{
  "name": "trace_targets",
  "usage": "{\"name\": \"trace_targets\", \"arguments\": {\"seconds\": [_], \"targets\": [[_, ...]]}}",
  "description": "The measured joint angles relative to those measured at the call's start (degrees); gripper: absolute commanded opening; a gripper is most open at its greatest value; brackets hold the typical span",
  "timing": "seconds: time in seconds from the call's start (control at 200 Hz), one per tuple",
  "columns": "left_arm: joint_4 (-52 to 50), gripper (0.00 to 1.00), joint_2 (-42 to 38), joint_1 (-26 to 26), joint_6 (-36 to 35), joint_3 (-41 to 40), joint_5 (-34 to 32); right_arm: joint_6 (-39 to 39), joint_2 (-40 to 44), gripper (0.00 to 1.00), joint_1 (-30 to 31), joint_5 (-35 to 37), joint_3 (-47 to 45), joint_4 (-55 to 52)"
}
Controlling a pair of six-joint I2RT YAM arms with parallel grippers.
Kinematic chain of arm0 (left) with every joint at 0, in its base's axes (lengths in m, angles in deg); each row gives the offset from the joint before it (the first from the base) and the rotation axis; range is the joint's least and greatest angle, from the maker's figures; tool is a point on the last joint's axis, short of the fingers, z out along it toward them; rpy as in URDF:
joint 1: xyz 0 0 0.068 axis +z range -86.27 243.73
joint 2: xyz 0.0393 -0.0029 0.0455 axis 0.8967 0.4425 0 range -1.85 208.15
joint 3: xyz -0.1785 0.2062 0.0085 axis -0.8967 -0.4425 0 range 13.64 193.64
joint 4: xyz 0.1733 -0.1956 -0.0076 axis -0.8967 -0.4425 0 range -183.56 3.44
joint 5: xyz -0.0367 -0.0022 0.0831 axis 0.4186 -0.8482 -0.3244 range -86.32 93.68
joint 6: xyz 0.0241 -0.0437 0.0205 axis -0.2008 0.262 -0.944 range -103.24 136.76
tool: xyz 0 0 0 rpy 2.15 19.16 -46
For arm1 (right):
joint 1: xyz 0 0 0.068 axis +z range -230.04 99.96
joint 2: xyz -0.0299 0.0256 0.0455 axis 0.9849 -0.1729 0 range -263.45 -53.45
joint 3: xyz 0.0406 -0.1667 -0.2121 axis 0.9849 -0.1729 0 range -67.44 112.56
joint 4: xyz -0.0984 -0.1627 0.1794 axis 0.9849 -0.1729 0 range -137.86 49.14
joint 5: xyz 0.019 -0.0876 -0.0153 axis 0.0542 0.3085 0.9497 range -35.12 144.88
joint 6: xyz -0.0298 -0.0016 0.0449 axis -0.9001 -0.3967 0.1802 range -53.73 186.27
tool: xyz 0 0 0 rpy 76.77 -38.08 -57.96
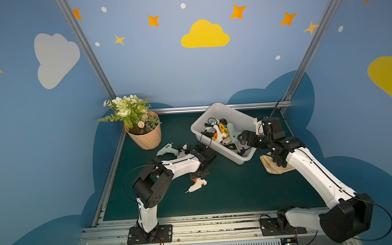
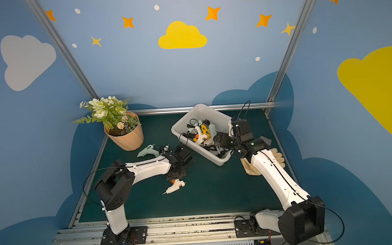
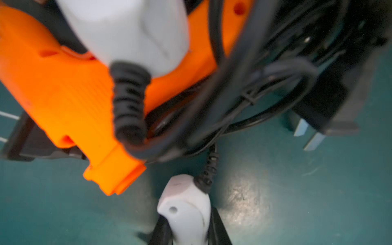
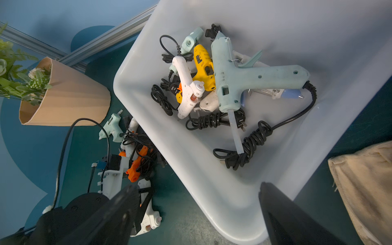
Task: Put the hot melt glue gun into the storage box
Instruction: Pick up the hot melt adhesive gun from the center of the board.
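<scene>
**Several guns boxed, more to go**

In a top view I count several guns in the storage box (image 1: 224,112). A mint glue gun (image 1: 167,149) lies on the desk (image 1: 229,191).

Left wrist: my left fingers (image 3: 161,233) pinch the white glue gun (image 3: 184,210) by its handle.

Right wrist: right fingers (image 4: 282,216) splayed, empty, above the box.

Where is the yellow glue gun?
In the right wrist view, the yellow glue gun lies inside the storage box on the robot's right, between a white glue gun and a pale green glue gun.

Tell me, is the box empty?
Not empty. The box holds a mint glue gun, a yellow one, a white one and black cords.
</scene>
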State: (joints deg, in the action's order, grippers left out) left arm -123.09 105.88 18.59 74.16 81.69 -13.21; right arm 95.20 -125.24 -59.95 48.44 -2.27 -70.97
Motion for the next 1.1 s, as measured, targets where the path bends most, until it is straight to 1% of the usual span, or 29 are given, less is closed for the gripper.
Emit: {"name": "trace_targets", "arguments": {"seconds": [0.235, 0.406, 0.701, 0.876, 0.986, 1.101], "targets": [[2.1, 0.03, -2.1, -0.3, 0.0, -2.5, 0.8, 0.7, 1.9, 0.94, 0.1, -0.3, -0.5, 0.3], [1.9, 0.03, -3.6, -2.6, -0.6, -3.1, 1.7, 0.7, 2.4, 0.94, 0.3, -0.7, -1.5, 0.3], [3.3, 0.04, -12.7, -5.8, -4.9, -3.8, 1.1, 1.3, 3.5, 0.94, 0.3, -3.6, -3.1, 0.5], [10.5, 0.03, -21.0, -6.3, -8.8, -10.6, 1.5, 2.6, 4.9, 0.93, 0.4, -7.4, -3.9, 2.1], [16.1, 0.03, -25.4, -6.3, -11.6, -15.7, 2.3, 3.5, 5.3, 0.9, 0.9, -9.9, -4.7, 3.6], [21.8, 0.03, -28.9, -6.3, -14.8, -20.0, 3.9, 4.0, 5.3, 0.87, 2.6, -11.9, -5.5, 5.0]]}}
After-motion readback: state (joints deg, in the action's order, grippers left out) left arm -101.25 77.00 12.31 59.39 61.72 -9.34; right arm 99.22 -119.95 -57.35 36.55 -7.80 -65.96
